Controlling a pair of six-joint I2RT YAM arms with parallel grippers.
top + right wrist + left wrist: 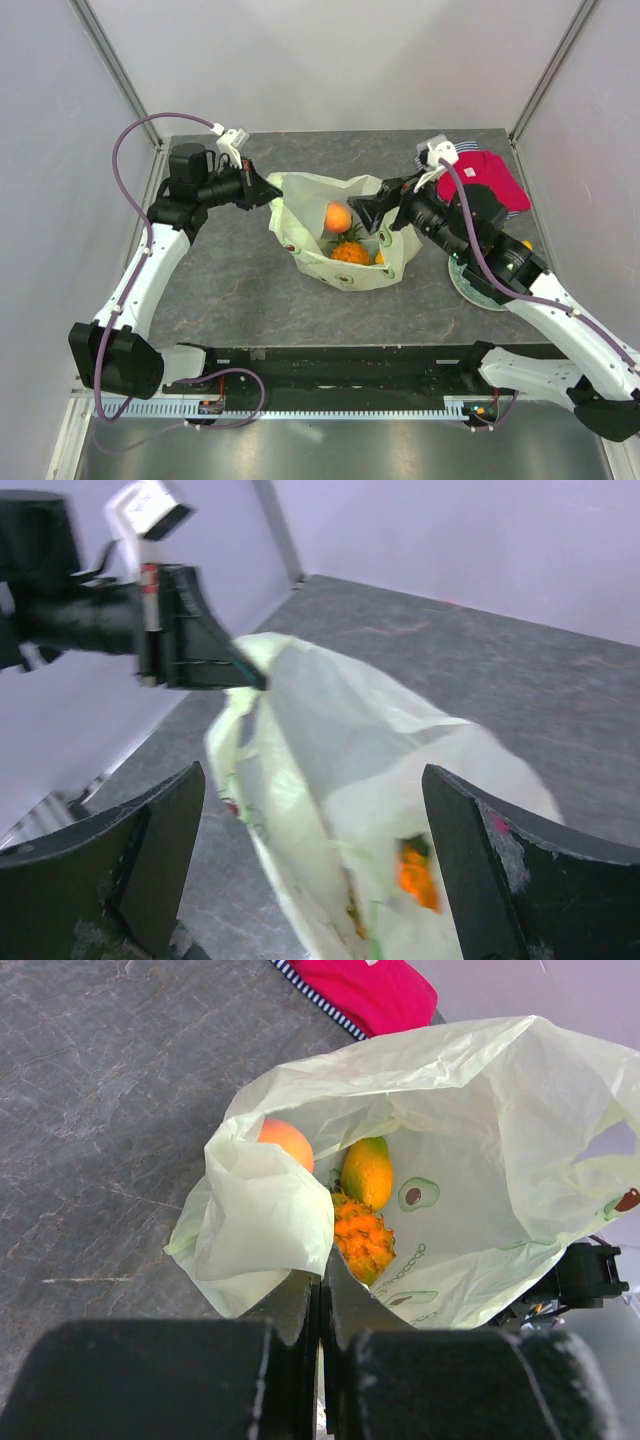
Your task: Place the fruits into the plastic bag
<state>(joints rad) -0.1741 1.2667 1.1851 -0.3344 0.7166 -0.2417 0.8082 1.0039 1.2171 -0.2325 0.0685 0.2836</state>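
Left wrist view: we noted the left end effector (320, 1285) pinching the plastic bag (480, 1160) rim, apparently to keep its mouth open on the counter (100, 1110). Peach (288, 1140), mango (367, 1172) and pineapple (363, 1240) lay inside. The right end effector (366, 214) hung spread, holding nothing.

Left arm (150, 262) & right arm (575, 325): white shell links w/ black joints, black blocks at the bases. A purple cable (118, 160) runs along each arm up to a white cam bracket (232, 140) on the wrist. Left gripper (272, 192) & right gripper (370, 215) are matte black. Right's fingers (150, 865) are broad, wedge-shaped, scuffed, w/ a pink speck on one; left has a red band near its wrist.
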